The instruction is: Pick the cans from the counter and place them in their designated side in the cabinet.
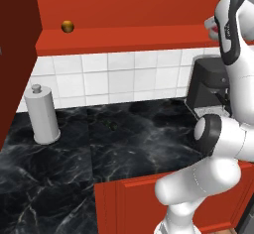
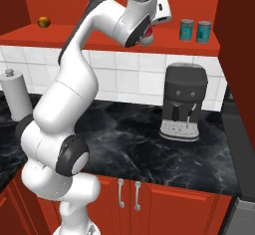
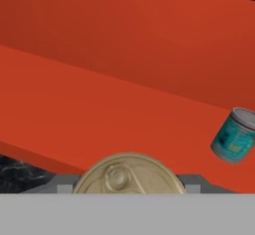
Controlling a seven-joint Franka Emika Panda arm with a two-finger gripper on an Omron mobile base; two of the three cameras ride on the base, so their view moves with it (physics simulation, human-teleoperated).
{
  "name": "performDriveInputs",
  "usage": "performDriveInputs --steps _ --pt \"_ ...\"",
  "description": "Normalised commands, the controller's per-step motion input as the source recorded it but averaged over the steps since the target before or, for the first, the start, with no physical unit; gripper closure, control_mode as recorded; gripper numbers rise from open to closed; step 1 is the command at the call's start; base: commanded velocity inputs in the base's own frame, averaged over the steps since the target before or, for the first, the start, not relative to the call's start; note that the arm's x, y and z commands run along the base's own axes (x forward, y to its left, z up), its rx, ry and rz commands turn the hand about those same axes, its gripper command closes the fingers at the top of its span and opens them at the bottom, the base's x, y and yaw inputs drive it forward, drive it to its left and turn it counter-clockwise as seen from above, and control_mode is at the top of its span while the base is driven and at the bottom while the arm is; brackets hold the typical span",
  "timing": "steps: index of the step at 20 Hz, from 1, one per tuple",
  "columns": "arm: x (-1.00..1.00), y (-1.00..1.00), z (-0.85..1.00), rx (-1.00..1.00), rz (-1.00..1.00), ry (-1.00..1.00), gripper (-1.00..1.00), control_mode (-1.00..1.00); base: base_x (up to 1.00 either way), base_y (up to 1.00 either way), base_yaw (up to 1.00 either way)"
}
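Gripper (image 2: 151,30) clamped on red-bodied can (image 3: 128,173) — bottom centre of hand view, upright. Cabinet (image 2: 114,35) shelf ahead; two teal cans (image 2: 194,30) stand upper right — drop spot lies toward them.

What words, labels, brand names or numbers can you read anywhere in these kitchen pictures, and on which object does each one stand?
None can be read.
Teal cans on the cabinet shelf: label markings too blurred to read.
Can in the claw: embossed lid, no lettering legible.
Coffee machine: no legible text.
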Motion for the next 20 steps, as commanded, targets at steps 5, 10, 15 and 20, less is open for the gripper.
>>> performDriveInputs --steps 5,10,15,20 --pt "0.11 -0.07 0.0 0.0 0.0 0.0 1.0 -1.0 0.0 0.0 0.0" --pt "0.13 -0.06 0.0 0.0 0.0 0.01 1.0 -1.0 0.0 0.0 0.0" --pt "0.21 -0.02 0.0 0.0 0.0 0.07 1.0 -1.0 0.0 0.0 0.0" --pt "0.18 -0.02 0.0 0.0 0.0 0.06 1.0 -1.0 0.0 0.0 0.0"
